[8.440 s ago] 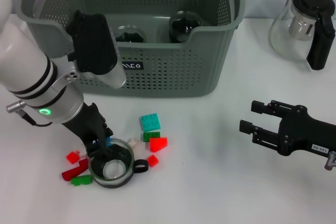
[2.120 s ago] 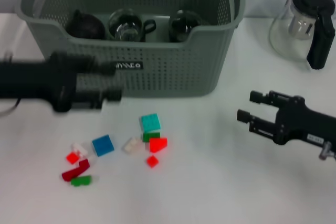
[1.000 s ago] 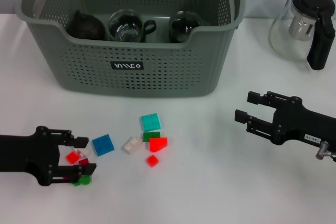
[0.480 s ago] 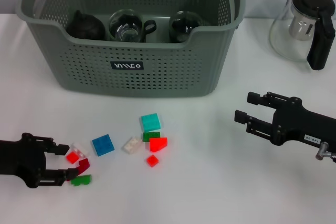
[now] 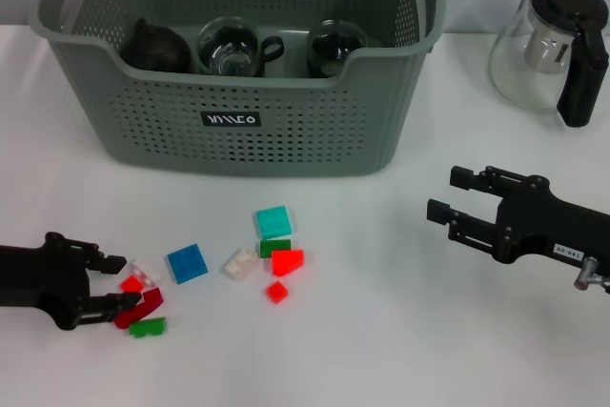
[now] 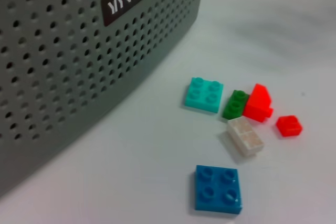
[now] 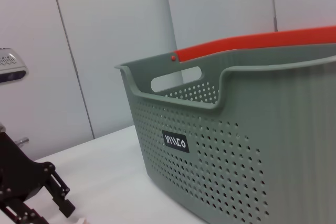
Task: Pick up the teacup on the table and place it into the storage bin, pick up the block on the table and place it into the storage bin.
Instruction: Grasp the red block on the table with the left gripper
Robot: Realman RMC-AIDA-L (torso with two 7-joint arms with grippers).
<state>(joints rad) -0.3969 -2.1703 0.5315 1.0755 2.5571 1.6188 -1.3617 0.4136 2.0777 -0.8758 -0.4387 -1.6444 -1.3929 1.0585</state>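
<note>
Left pincer (image 5: 112, 280) low at the near left of the white desk (image 5: 381, 331), fingers spread apart with nothing between them; a small red block (image 5: 132, 284) lies just off its tips, a dark red block (image 5: 137, 310) and a green block (image 5: 148, 328) just beside the lower finger. Blue block (image 5: 187, 263) sits a little farther toward the middle, flat, square, four studs up, as the left wrist view shows it (image 6: 218, 189). Beyond it a loose cluster: white block (image 5: 238, 263), teal block (image 5: 274, 222), dark green block (image 5: 274, 248) touching a bright red block (image 5: 287, 261), and a tiny red block (image 5: 276, 292) alone nearer the front. Storage bin (image 5: 286, 131) stands at the far middle of the desk, well apart from the left pincer: grey-green, perforated walls, black label on its front, orange clips at the handles. Inside it, three teacups in a row along the front wall — dark teacup (image 5: 152, 45), clear teacup (image 5: 229, 47) with a black handle, third teacup (image 5: 334, 45). Right pincer (image 5: 446, 197) hovers over the right side of the desk, fingers parted, empty, well clear of the blocks. Glass teapot (image 5: 558, 45) with black lid and handle at the far right corner.
</note>
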